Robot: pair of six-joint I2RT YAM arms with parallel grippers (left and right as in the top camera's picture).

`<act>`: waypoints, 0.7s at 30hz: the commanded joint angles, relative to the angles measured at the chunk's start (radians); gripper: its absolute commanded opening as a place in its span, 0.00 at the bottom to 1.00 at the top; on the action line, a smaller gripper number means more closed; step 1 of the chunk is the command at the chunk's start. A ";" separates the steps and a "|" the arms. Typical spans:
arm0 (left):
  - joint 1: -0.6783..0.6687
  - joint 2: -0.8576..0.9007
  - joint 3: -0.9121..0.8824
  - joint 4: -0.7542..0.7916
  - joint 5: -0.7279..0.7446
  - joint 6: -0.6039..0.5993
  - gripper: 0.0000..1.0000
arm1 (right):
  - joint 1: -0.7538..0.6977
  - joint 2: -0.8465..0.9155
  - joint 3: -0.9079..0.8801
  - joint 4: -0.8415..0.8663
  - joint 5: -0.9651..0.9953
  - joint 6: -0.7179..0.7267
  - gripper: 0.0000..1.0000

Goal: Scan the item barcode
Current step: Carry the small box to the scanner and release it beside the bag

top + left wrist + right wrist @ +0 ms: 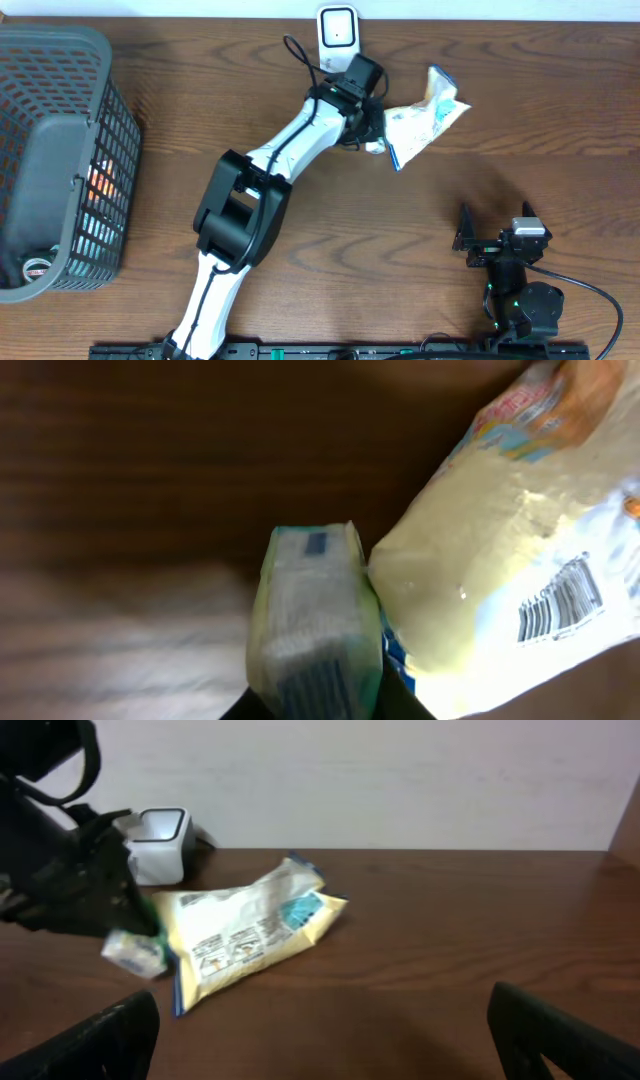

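**Left hand** [318,702]: closed on a small packet [312,615], white with green edges and blue print, pinched by its lower end between the two fingers. It is at the far middle of the counter [520,70]. Whether the packet is clear of the wood or resting on it, I cannot tell.

**Small packet, barcode:** none legible from the wrist view. The face showing is blurred.

**Snack bag** [500,550]: pale yellow, lying flat, its near end apparently touching the held packet. Its own printed barcode [560,600] faces up.

**Scanner** [337,30]: white, upright at the back edge of the counter, near the left hand and just behind it.

**Right hand** [330,1040]: jaws wide apart, holding nothing, parked at the near right, well apart from the rest.

**Basket** [110,120]: grey mesh, far left, some goods inside.

**Risks, as I judge them:**
- The scanner may read the bag's upturned code instead of the packet's, since the two lie together.
- The grip is narrow and low, so the packet could pivot or slip on the swing.
- The fingers may cover the code.
- Lifting could drag the bag along.
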 commanded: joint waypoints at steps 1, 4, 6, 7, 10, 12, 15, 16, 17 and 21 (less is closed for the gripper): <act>-0.017 0.011 0.011 0.070 -0.006 -0.011 0.08 | -0.005 -0.003 -0.001 -0.004 -0.003 0.003 0.99; -0.018 0.011 0.011 0.153 -0.006 -0.003 0.08 | -0.005 -0.003 -0.001 -0.004 -0.003 0.003 0.99; -0.008 0.011 0.011 0.183 -0.006 0.008 0.08 | -0.005 -0.003 -0.001 -0.004 -0.003 0.003 0.99; -0.002 0.010 0.011 0.183 -0.006 0.021 0.08 | -0.005 -0.003 -0.001 -0.004 -0.003 0.003 0.99; 0.026 0.008 0.011 0.143 -0.006 0.061 0.08 | -0.005 -0.003 -0.001 -0.004 -0.003 0.003 0.99; 0.047 0.007 0.011 0.100 -0.006 0.061 0.08 | -0.005 -0.003 -0.001 -0.004 -0.003 0.003 0.99; 0.079 0.003 0.011 0.032 -0.003 0.065 0.08 | -0.005 -0.003 -0.001 -0.004 -0.003 0.003 0.99; 0.088 0.001 0.011 0.012 -0.002 0.065 0.08 | -0.005 -0.003 -0.001 -0.004 -0.003 0.003 0.99; 0.096 -0.001 0.011 -0.005 0.005 0.071 0.08 | -0.005 -0.003 -0.001 -0.004 -0.003 0.003 0.99; 0.116 -0.014 0.011 -0.020 0.129 0.129 0.08 | -0.005 -0.003 -0.001 -0.004 -0.003 0.003 0.99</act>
